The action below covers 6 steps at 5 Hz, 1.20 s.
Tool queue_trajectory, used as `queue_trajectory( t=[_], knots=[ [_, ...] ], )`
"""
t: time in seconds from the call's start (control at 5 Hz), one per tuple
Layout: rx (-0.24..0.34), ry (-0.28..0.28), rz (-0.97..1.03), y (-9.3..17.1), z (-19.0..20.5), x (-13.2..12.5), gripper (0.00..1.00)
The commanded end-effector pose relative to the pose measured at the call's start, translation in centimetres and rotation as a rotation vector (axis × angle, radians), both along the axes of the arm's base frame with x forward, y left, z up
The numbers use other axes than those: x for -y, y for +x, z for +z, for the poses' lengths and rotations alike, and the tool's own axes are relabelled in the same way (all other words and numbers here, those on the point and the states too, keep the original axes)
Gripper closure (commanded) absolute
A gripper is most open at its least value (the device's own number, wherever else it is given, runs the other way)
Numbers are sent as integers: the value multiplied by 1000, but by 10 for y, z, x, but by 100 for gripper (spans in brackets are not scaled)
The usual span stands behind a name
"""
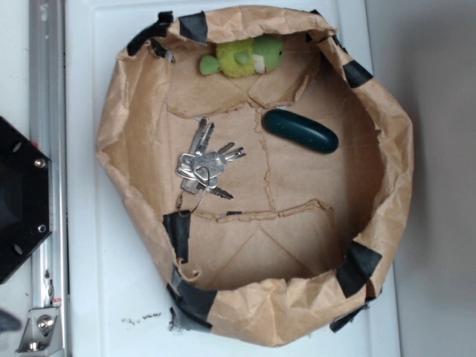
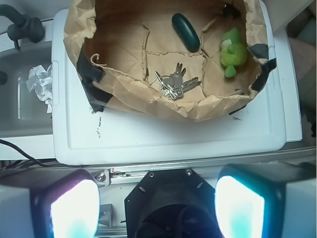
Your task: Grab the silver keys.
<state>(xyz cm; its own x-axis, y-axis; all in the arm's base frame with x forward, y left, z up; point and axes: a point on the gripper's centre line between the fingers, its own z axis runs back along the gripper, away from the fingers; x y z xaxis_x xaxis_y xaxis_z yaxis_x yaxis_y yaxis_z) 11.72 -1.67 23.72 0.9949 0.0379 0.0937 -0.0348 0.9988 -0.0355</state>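
Bench (image 1: 97, 290): white, flat, carrying one brown paper nest (image 1: 245, 312) with crumpled walls patched in black tape. Contents, three items. Silver keys (image 1: 204, 167): a fanned bunch on a wire ring, lying on the nest floor at the side nearest the robot base, well apart from the gripper. Dark teal capsule (image 1: 300, 131): lying flat, near the keys but not touching. Green plush toy (image 1: 242, 57): against the wall, kind unclear. Gripper (image 2: 157, 208): fingers (image 2: 74, 210) spread wide, washed out by glare in the wrist view, holding nothing, above the bench edge short of the nest.
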Motion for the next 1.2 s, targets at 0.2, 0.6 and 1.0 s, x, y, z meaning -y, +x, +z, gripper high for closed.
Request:
queue_trajectory(
  t=[0.2, 0.6, 1.0],
  knots=[
    [-29, -25, 128, 27, -13, 1, 0],
    [-82, -31, 396, 85, -43, -13, 0],
    [70, 68, 354, 142, -76, -18, 0]
  ],
)
